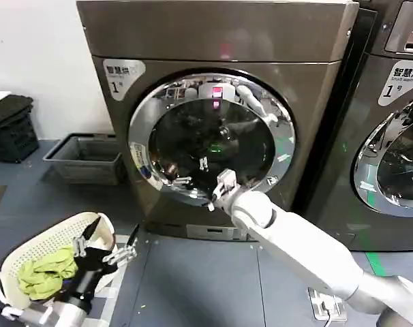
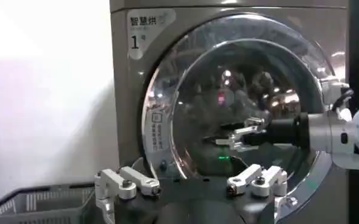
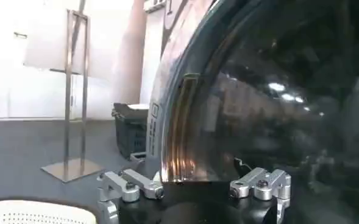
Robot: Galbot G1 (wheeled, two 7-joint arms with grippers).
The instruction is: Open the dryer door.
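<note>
right gripper (image 1: pixel 217 189) at dryer door (image 1: pixel 212 139)

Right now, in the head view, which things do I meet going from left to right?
Black crate → white laundry basket → left gripper → dryer door with right gripper at its lower rim → second machine's door.

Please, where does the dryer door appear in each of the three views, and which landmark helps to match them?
Head view: the dryer door sits in the middle of the picture, with the right gripper at its lower rim.
Left wrist view: it spans centre to right, and the right gripper reaches across the glass.
Right wrist view: it takes the right half, seen very close.
Shared landmark: the door's chrome rim.
</note>
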